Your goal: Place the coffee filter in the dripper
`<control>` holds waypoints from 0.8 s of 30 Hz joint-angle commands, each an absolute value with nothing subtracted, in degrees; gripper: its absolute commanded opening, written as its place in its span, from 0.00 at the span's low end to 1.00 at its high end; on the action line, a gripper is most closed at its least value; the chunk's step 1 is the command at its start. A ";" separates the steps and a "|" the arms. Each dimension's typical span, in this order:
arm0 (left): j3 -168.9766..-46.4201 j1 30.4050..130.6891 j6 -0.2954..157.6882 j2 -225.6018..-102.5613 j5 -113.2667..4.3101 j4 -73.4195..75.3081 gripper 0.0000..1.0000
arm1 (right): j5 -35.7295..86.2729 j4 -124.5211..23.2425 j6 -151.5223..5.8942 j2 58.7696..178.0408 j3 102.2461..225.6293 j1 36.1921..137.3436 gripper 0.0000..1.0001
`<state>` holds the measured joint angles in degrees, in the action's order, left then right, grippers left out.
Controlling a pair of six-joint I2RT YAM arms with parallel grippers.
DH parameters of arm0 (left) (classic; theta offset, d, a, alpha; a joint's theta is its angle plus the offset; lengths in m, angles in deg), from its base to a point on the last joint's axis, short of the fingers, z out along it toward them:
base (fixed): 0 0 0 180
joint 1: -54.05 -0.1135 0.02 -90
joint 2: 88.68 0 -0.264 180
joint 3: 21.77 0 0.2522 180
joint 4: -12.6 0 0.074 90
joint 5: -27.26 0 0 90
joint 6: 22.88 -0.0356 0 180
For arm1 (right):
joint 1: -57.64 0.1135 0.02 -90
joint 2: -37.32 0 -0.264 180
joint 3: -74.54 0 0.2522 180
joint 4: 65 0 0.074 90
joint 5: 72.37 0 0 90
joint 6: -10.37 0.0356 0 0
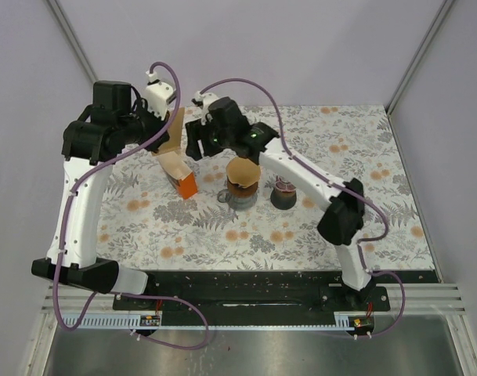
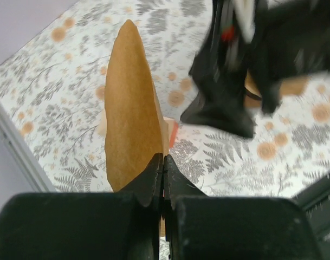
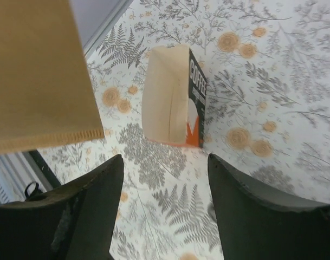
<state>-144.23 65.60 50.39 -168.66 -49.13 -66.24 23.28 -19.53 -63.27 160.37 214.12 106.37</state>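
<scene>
My left gripper [image 1: 173, 117] is shut on a brown paper coffee filter [image 1: 176, 131] and holds it in the air above the filter box. In the left wrist view the filter [image 2: 129, 108] stands up from the closed fingertips [image 2: 154, 168]. My right gripper [image 1: 193, 145] is open and empty, right beside the filter. In the right wrist view the filter [image 3: 37, 70] hangs at the upper left, outside the open fingers [image 3: 99, 195]. The dripper [image 1: 243, 185], a brown cone on a dark base, stands mid-table to the right of both grippers.
An open orange and black filter box [image 1: 181, 175] stands below the held filter; it also shows in the right wrist view [image 3: 173, 103]. A small dark cup [image 1: 283, 194] stands right of the dripper. The right arm [image 2: 235, 70] fills the left wrist view's upper right.
</scene>
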 commanded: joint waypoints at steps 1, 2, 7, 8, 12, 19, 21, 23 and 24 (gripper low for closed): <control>-148.90 65.39 34.80 -166.28 -32.97 -75.49 0.00 | 27.20 -21.17 -71.45 143.96 204.35 100.98 0.75; -149.34 65.56 31.99 -166.20 -29.73 -77.86 0.00 | 29.04 -21.52 -72.24 141.06 201.71 99.40 0.77; -151.62 69.68 23.18 -167.42 -23.19 -86.40 0.00 | 30.47 -22.23 -77.24 128.93 191.67 94.73 0.91; -152.24 71.95 22.56 -168.03 -23.88 -87.81 0.00 | 30.98 -21.71 -79.17 127.78 191.14 94.73 0.95; -151.81 81.80 22.55 -169.79 -28.36 -89.84 0.00 | 39.24 -15.74 -84.11 125.75 194.47 94.38 0.99; -153.92 87.00 23.34 -171.29 -28.28 -89.93 0.00 | 56.92 -5.72 -85.34 124.78 199.48 90.08 0.99; -153.48 88.23 23.61 -171.64 -29.07 -89.84 0.00 | 59.02 -5.09 -85.34 123.81 199.22 87.89 0.99; -153.22 88.94 23.52 -172.08 -29.87 -89.93 0.00 | 62.70 -4.39 -85.51 123.46 199.40 86.83 0.98; -153.21 89.46 23.44 -172.17 -30.13 -89.93 0.00 | 64.37 -4.04 -85.78 123.54 199.75 86.82 0.98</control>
<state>-151.32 87.81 24.62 -171.79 -29.92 -79.09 55.41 -7.18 -84.03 125.66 197.03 88.54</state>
